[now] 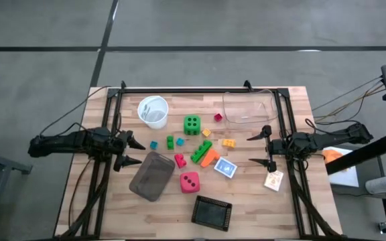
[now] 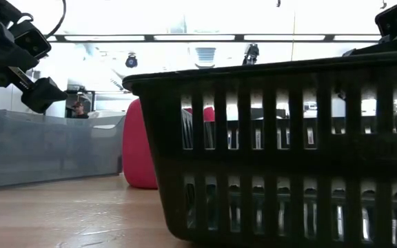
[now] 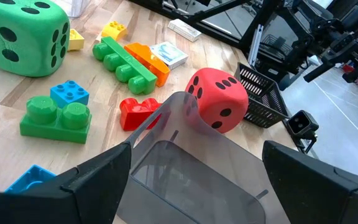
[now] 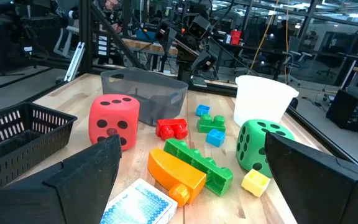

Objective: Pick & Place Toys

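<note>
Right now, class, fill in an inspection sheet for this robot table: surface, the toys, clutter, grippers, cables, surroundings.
Surface: wooden table, dry, nothing spilled.
Toys: green die and red die apart; long green brick beside orange brick; small red brick, yellow brick and blue brick loose mid-table.
Clutter: white cup, grey tray, black basket, clear box, card pack.
Grippers: left gripper open, empty, at the left edge; right gripper open, empty, at the right edge.
Cables: cable trailing off the left arm.
Surroundings: grey floor; a person far behind in the low view.
</note>
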Controlling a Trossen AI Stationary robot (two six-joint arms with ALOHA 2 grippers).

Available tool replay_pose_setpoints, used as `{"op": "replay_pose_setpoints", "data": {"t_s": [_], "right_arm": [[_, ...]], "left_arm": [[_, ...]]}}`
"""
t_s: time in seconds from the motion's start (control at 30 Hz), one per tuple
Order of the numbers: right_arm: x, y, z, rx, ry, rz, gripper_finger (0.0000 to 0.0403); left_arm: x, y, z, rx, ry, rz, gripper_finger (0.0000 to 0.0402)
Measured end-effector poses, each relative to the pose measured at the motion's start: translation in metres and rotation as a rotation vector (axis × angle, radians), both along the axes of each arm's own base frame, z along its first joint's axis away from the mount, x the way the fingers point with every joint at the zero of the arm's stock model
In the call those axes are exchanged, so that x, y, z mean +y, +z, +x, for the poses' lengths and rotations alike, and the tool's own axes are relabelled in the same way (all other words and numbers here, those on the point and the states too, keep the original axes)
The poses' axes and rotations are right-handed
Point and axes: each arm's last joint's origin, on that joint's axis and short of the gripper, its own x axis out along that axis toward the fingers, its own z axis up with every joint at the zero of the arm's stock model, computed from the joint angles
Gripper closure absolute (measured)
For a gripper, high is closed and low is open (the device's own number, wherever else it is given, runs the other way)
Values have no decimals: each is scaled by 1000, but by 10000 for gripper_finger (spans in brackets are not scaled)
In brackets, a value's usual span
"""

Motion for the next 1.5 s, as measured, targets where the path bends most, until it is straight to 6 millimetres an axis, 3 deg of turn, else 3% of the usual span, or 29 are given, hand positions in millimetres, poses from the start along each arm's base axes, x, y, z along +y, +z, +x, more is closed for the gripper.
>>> {"op": "replay_pose_setpoints", "data": {"t_s": [0.77, 1.17, 1.5], "right_arm": [[0, 0, 0, 0, 0, 0, 12], [0, 0, 0, -3, -6, -71, 12], [0, 1, 0, -18, -5, -68, 12]], "left_arm": [[1, 1, 2, -33, 40, 15, 39], [6, 4, 3, -59, 225, -5, 39], [7, 4, 4, -70, 230, 37, 39]]}}
